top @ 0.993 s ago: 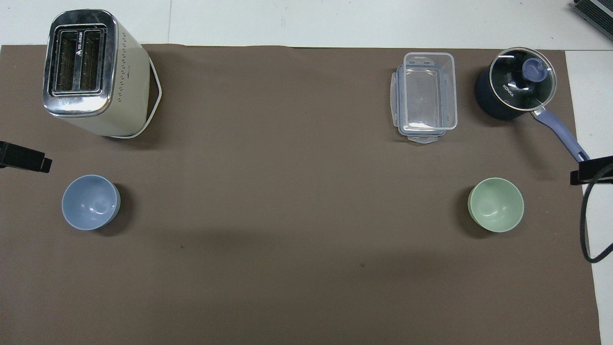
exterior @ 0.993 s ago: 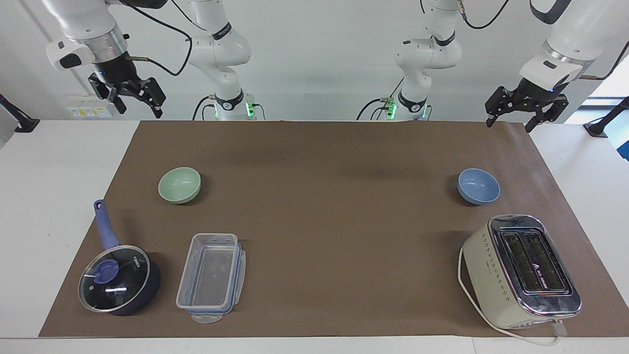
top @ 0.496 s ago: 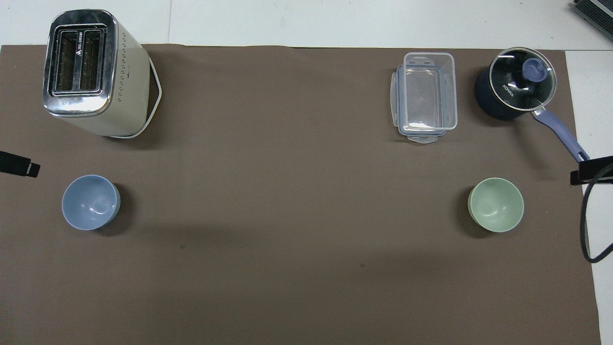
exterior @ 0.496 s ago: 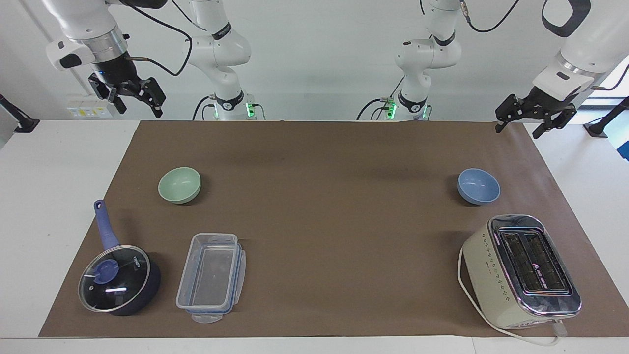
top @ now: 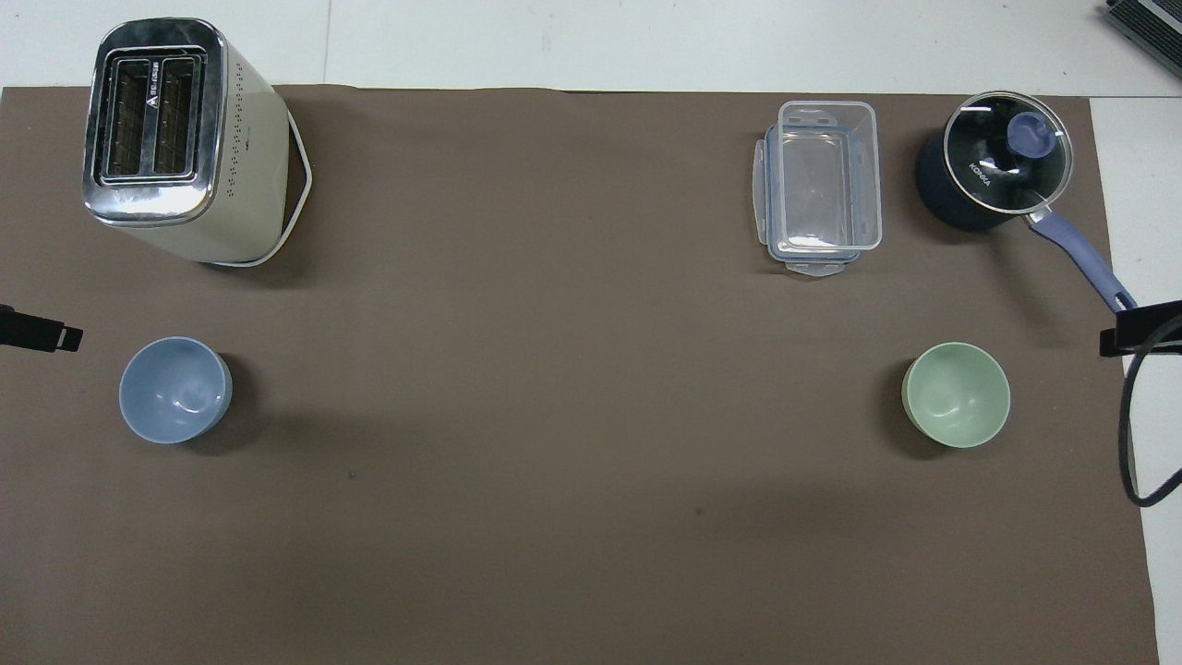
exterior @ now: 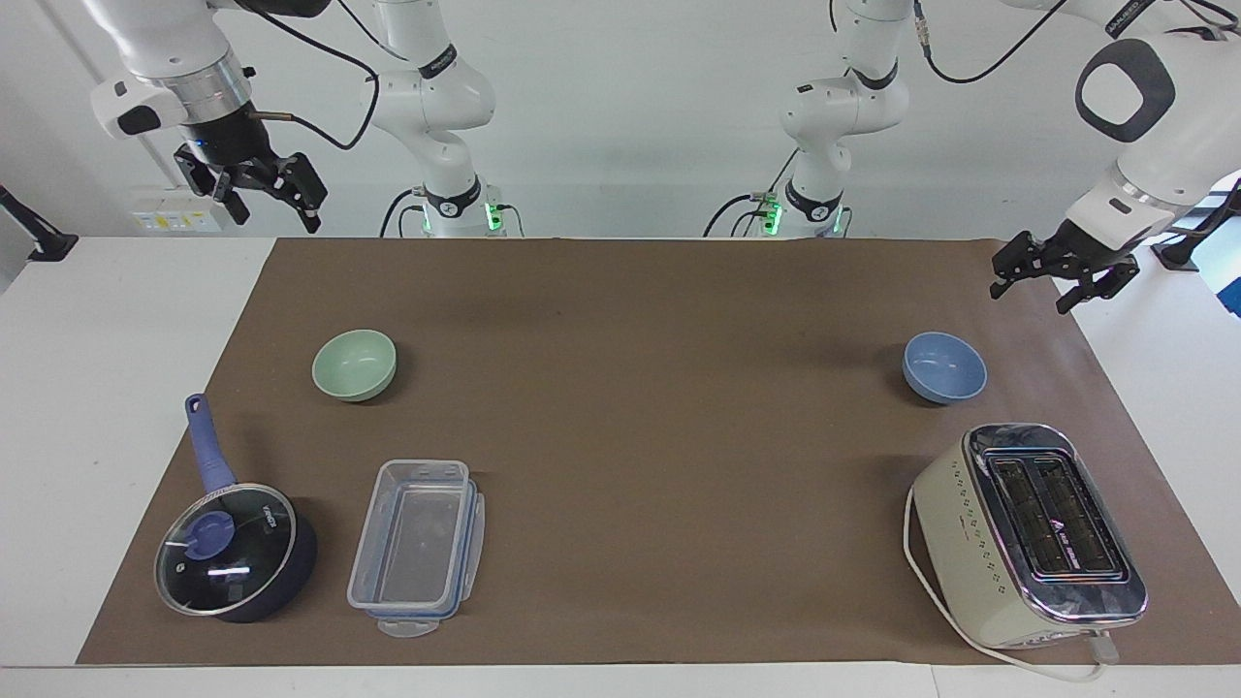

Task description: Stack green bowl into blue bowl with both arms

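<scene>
The green bowl (exterior: 354,364) (top: 956,394) stands upright and empty on the brown mat toward the right arm's end. The blue bowl (exterior: 944,366) (top: 174,389) stands upright and empty toward the left arm's end. My left gripper (exterior: 1030,299) is open and empty, raised over the mat's edge at its own end, apart from the blue bowl. One of its fingertips (top: 42,332) shows in the overhead view. My right gripper (exterior: 276,221) is open and empty, held high over the table's edge at its own end, and waits there. Neither of its fingertips (top: 1140,328) shows in the overhead view.
A cream toaster (exterior: 1028,533) stands farther from the robots than the blue bowl. A clear plastic box (exterior: 417,543) and a dark blue saucepan with a glass lid (exterior: 233,548) stand farther from the robots than the green bowl. The saucepan's handle (exterior: 208,446) points toward the robots.
My left gripper has come down and moved toward the blue bowl's end of the mat. The right arm and both bowls have not moved.
</scene>
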`<move>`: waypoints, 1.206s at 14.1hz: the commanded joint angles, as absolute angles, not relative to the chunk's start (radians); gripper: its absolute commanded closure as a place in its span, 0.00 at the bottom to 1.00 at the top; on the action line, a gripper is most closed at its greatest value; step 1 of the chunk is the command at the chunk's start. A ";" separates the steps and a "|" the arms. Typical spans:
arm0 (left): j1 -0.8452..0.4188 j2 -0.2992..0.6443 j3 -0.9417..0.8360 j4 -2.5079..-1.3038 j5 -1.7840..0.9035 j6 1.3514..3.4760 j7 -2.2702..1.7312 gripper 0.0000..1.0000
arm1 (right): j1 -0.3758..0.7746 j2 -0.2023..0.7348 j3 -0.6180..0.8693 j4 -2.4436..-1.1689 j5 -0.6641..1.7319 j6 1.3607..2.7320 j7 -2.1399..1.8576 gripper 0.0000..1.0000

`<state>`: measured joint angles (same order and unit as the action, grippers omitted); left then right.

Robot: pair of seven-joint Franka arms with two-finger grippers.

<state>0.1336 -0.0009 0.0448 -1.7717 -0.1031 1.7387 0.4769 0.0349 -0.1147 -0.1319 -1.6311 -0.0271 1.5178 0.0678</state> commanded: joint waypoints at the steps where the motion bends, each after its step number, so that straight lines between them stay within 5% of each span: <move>1: 0.202 -0.012 0.037 -1.862 -0.176 1.831 0.578 0.00 | 0.025 -0.129 -0.129 -1.646 -0.017 1.513 0.055 0.00; 12: 0.301 0.135 0.037 -2.057 -0.287 2.129 0.808 0.01 | 0.023 -0.130 -0.130 -1.646 -0.017 1.511 0.055 0.00; 17: 0.296 0.161 0.037 -2.120 -0.322 2.186 0.804 0.18 | 0.020 -0.130 -0.129 -1.646 -0.017 1.511 0.054 0.00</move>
<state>0.2915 0.1738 0.0403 -2.0851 -0.2987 2.1512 0.7874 0.0326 -0.1147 -0.1319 -1.6311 -0.0271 1.5178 0.0678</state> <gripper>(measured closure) 0.137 0.000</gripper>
